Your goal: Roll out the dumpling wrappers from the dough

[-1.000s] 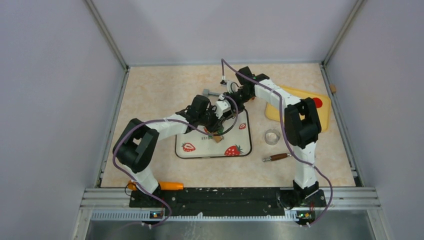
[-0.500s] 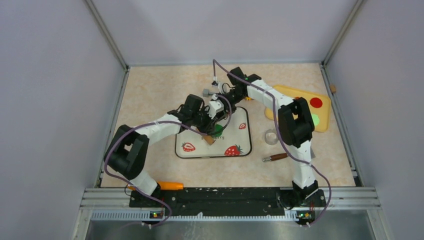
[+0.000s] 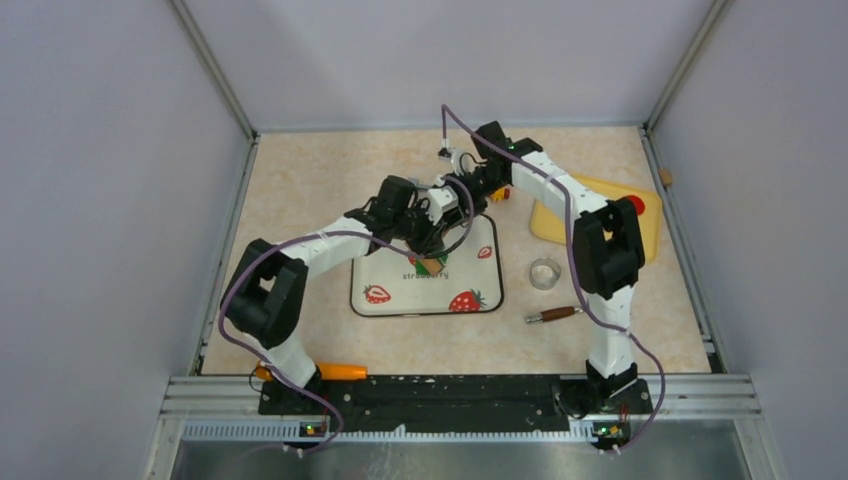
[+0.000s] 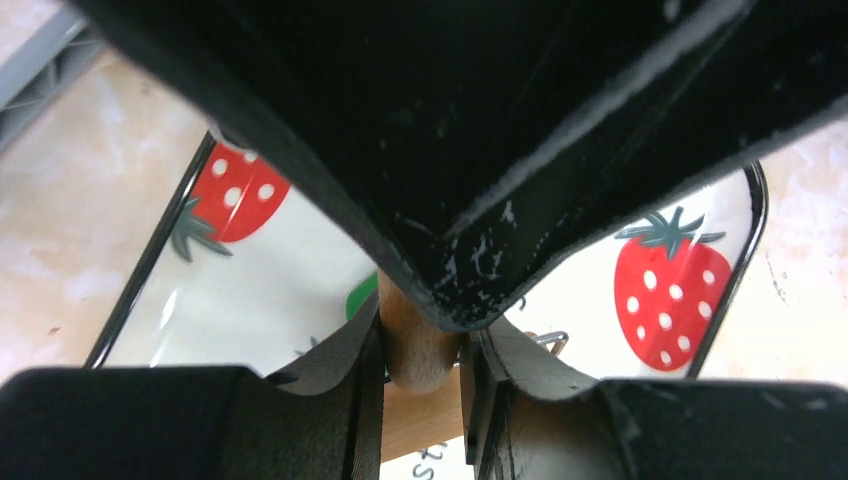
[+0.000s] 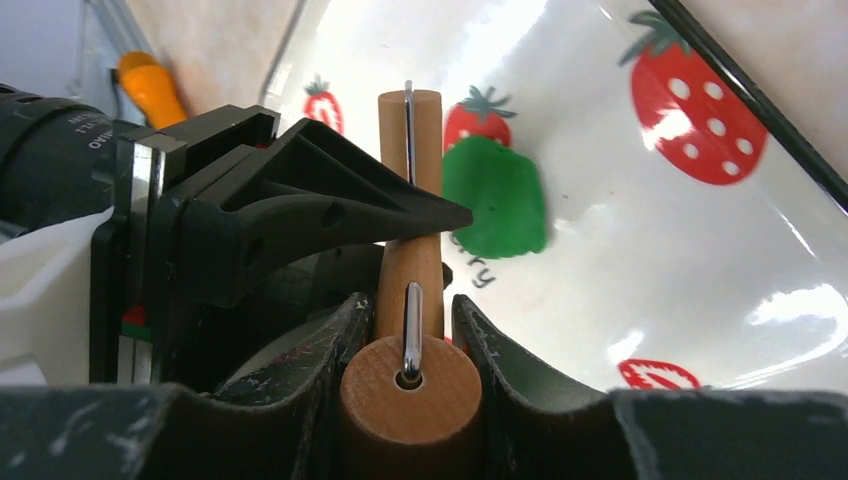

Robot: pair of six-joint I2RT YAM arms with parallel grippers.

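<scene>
- Top view: both arms meet over the far half of the strawberry mat (image 3: 470,290). The left gripper (image 3: 427,243) and right gripper (image 3: 458,200) carry a wooden rolling pin (image 3: 432,266) between them.
- Left wrist: the left gripper is clenched on the pin's handle. A sliver of green dough (image 4: 361,299) shows on the mat just beside it.
- Right wrist: the right gripper clasps the pin's round near end. The dough, a flattened patch, lies on the mat by its lettering, just right of the pin's far end.
</scene>
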